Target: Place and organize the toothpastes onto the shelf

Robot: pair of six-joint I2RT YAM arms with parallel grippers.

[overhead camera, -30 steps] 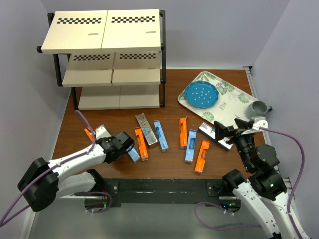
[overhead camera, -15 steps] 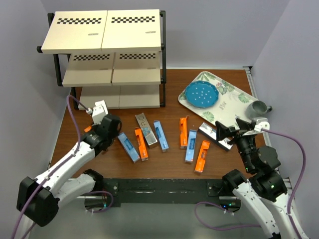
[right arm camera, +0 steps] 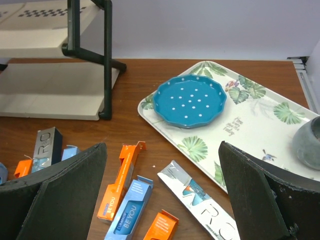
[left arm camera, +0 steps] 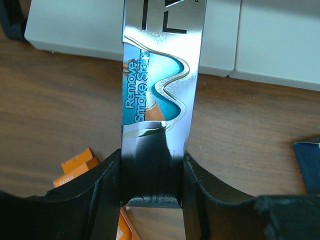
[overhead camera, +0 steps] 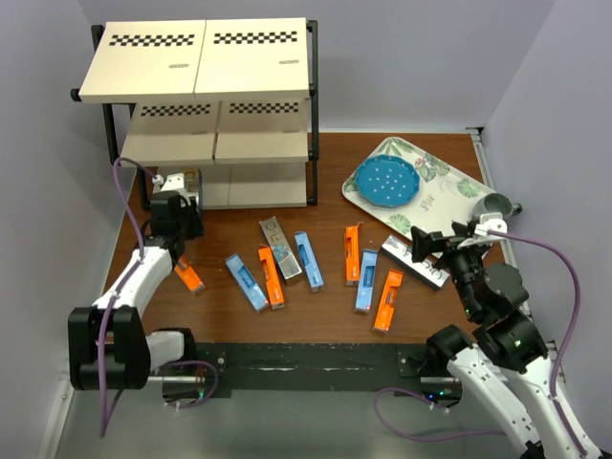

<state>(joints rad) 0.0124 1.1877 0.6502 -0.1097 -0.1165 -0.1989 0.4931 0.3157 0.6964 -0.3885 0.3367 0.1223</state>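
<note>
Nine loose toothpastes (overhead camera: 308,258): lying on the table (overhead camera: 316,323) in front of the shelf (overhead camera: 191,57). Four orange, three light blue, two silver-grey.
Tenth one: silver carton (left arm camera: 160,75), printed "Remove Smoke Stains", in the left gripper (left arm camera: 152,162).
Left gripper state: clamped on the carton's near end, one finger on each long side.
Carton position: at the shelf's left front corner, far end pointing at the bottom board (overhead camera: 268,186). Can't tell if it touches the board.
Shelf boards: no toothpaste visible on any tier.
Right gripper (overhead camera: 446,239): jaws fully spread, holding nothing, over the silver-grey carton (right arm camera: 200,200) just beside the tray (overhead camera: 449,186).
Tray contents: blue plate (overhead camera: 382,180) and grey cup (overhead camera: 495,205).
</note>
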